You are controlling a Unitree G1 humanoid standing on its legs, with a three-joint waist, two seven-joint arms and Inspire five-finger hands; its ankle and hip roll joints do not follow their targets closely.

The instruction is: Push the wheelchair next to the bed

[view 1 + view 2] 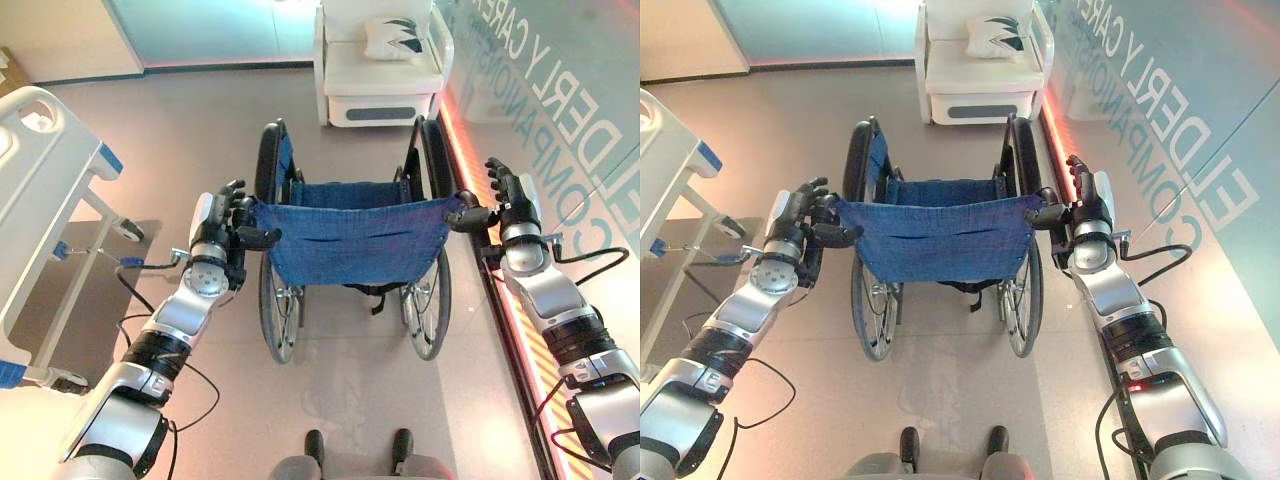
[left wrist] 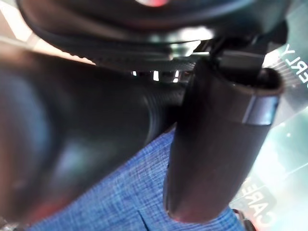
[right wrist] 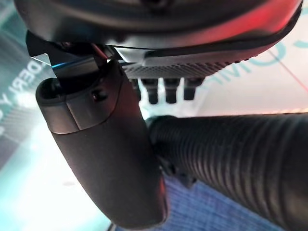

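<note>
At the wheelchair's two rear grips, the left hand [image 1: 222, 232] is open at the left push handle [image 1: 262, 237], while the right hand [image 1: 508, 200] rests its thumb on the right push handle [image 1: 468, 218], fingers straight, ready for pushing. The wheelchair [image 1: 350, 235] stands on smooth floor [image 1: 180, 130]; the bed [image 1: 40, 170] waits well apart, left; an armchair [image 1: 380, 70] is ahead.

The bed [image 1: 40, 170] is cut off by the left edge of the head views, so only its foot end and frame show. The wheelchair [image 1: 350, 240] hides its own seat and front wheels behind the blue back cloth. In the left wrist view the grip [image 2: 72, 134] beside the left robot hand [image 2: 216, 144] is blurred
</note>
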